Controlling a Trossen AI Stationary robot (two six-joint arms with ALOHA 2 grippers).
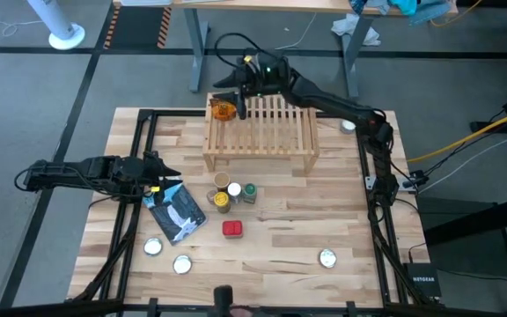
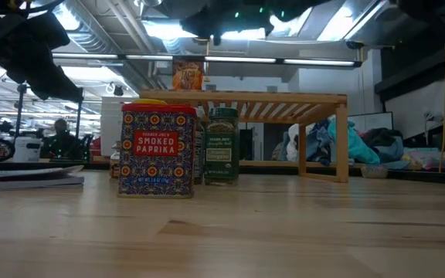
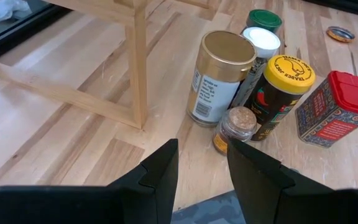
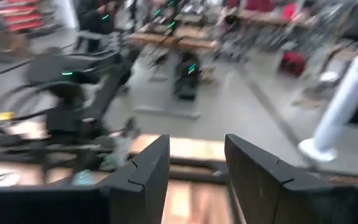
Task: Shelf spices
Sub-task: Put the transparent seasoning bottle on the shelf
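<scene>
Now orange packet (image 1: 224,111) sits on shelf (image 1: 262,132); right end effector (image 1: 238,107) beside.

Two matte-black, multi-jointed robot arms rise from black metal framing along the edges of the pale butcher-block wooden tabletop (image 1: 271,238). The right arm (image 1: 341,107), nearer the light-wood slatted shelf (image 1: 262,132), shows small green indicator lights at its wrist housing and a thin black cable looping off it. Each arm ends in two flat, angular black fingers (image 3: 160,177) with stepped inner edges, their plastic faces smooth and unmarked.
</scene>
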